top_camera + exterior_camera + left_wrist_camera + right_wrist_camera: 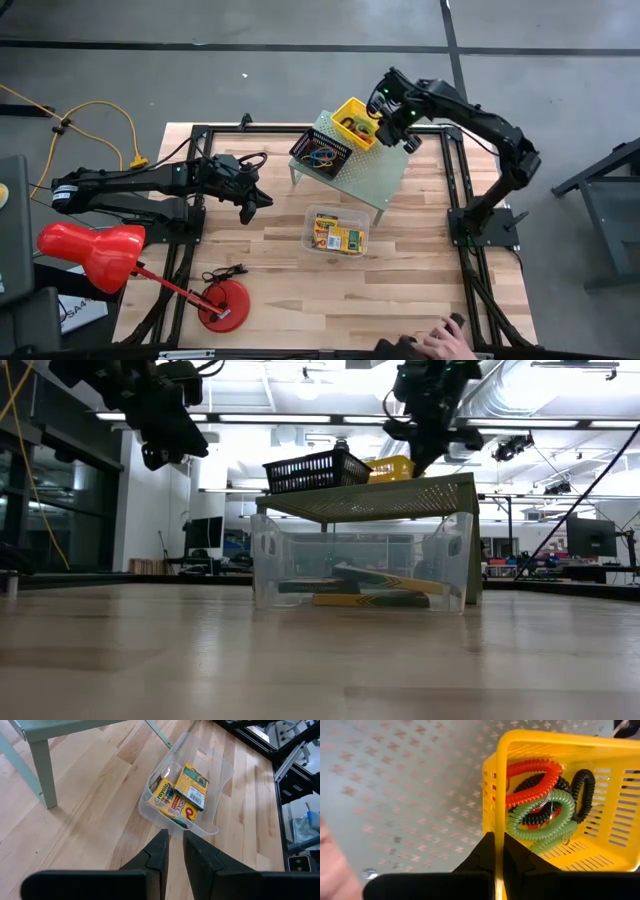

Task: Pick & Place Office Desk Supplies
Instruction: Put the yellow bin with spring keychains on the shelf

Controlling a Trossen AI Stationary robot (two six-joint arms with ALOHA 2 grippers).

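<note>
Right gripper (495,851) clamped on the near wall of the yellow perforated plastic basket (354,121), upper centre on the pale green perforated shelf (385,170): keep level (coiled rings (545,800) inside). Left gripper (248,208), mid-left, nearly closed, empty.

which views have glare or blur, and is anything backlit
Low view: the arms and black mesh tray read as dark silhouettes against bright ceiling lights, and the near tabletop is soft. Right wrist view: the yellow basket and coiled rings are evenly lit, while a blurred pink patch sits at one edge. High view: even light, no strong glare on the clear tub.
</note>
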